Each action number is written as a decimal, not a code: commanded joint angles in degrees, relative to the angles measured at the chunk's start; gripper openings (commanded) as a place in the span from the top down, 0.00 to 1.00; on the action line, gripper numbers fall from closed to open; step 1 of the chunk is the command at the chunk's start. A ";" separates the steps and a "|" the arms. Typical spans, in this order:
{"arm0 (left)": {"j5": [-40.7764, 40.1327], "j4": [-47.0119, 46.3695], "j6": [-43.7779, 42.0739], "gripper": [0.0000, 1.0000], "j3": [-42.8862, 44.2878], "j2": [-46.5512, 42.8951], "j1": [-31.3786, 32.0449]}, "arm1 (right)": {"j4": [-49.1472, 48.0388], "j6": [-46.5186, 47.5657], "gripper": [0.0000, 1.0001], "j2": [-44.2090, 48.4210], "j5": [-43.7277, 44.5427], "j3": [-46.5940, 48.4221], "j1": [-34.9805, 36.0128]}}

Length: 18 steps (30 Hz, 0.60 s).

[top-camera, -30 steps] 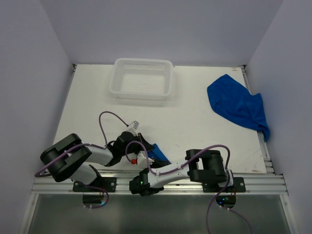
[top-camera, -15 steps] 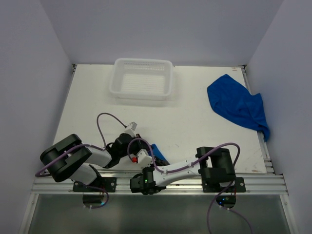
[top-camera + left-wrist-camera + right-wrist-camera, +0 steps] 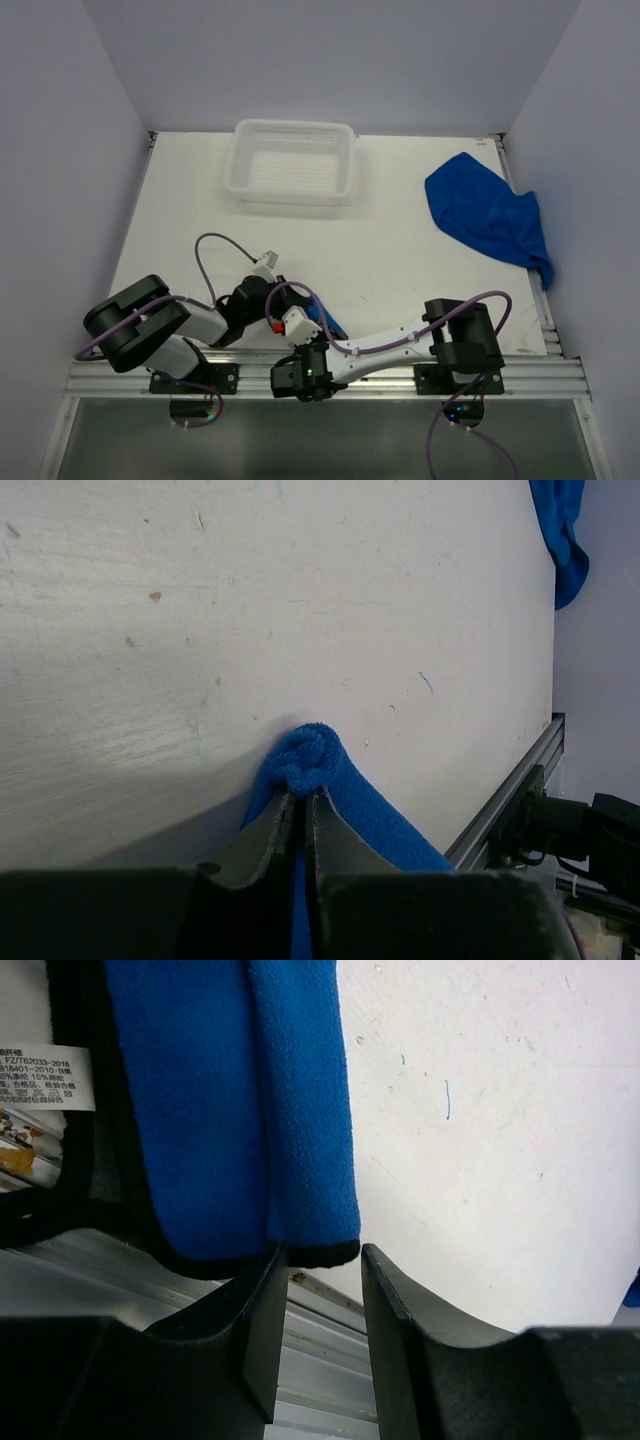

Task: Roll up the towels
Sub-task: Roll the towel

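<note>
Blue cloth, seemingly limp and light, wants pinching at a hem. At the worktop's [image 3: 400, 250] near edge the near towel [image 3: 350, 800] sits clenched in the left pincer [image 3: 301, 798]; the right pincer [image 3: 322, 1255] gapes, released, beside it.

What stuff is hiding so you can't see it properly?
- Near towel: in the top view, the arms cover most of it.
- Same towel, left wrist view: the left gripper hides its lower part.
- Same towel, right wrist view: cut off by the top edge.
- Label: right wrist view, print too small to read.
- Far towel: left wrist view shows only a corner, cut by the top edge.
</note>
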<state>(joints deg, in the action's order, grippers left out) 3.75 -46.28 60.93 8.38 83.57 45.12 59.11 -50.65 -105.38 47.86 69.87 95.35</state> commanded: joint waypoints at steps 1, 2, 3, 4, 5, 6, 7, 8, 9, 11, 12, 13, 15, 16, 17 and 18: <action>-5.33 7.17 -3.01 1.00 -2.49 2.03 -0.39 | -0.40 -1.73 0.60 5.71 -1.00 -1.39 0.45; -5.33 7.17 -3.01 1.00 -2.49 2.12 -0.47 | -0.92 -1.56 0.60 6.59 -1.53 -1.92 0.36; -5.33 7.00 -3.01 1.00 -2.49 2.21 -0.39 | -1.80 -1.12 0.60 8.68 -1.97 -2.45 0.71; -5.24 6.91 -3.01 1.00 -2.49 2.30 -0.47 | -3.81 -0.33 0.59 9.83 -2.24 -3.67 0.80; -5.24 6.91 -3.01 1.00 -2.58 2.39 -0.48 | -5.22 0.37 0.58 10.98 -3.89 -4.47 0.89; -5.33 6.82 -2.92 1.00 -2.67 2.47 -0.48 | -9.06 2.38 0.56 14.21 -6.09 -6.30 1.06; -5.33 6.73 -2.92 1.00 -2.76 2.47 -0.48 | -11.10 3.36 0.56 15.72 -6.11 -7.36 1.15; -5.33 6.64 -2.92 1.00 -2.76 2.47 -0.48 | -13.21 4.33 0.56 17.56 -8.11 -8.42 1.24; -5.33 6.47 -2.92 1.00 -2.84 2.30 -0.39 | -17.41 6.25 0.55 20.63 -9.26 -9.56 1.24; -5.42 6.47 -2.92 1.00 -3.11 2.12 -0.39 | -20.16 6.71 0.54 23.81 -10.23 -12.47 1.24; -5.42 6.21 -2.92 1.00 -3.28 1.95 -0.39 | -22.18 7.40 0.54 24.95 -10.41 -13.34 1.15; -5.33 6.12 -2.92 1.00 -3.37 1.86 -0.30 | -22.81 7.59 0.54 27.14 -10.24 -14.57 1.15; -5.51 5.94 -2.83 1.00 -3.63 1.51 -0.30 | -24.30 7.32 0.60 28.73 -10.24 -15.54 0.19; -5.51 5.85 -2.83 1.00 -3.72 1.42 -0.13 | -24.57 6.98 0.66 29.87 -10.33 -16.42 -0.42; -5.68 5.85 -2.83 1.00 -3.90 1.25 -0.04 | -24.92 6.45 0.69 30.58 -10.50 -17.04 -1.13; -5.68 5.68 -2.74 1.00 -4.07 0.98 -0.12 | -26.23 5.92 0.72 31.20 -11.63 -17.74 -2.70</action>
<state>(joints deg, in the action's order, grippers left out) 2.74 -48.58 60.93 7.07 83.66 45.12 38.46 -44.47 -76.36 37.80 53.82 95.11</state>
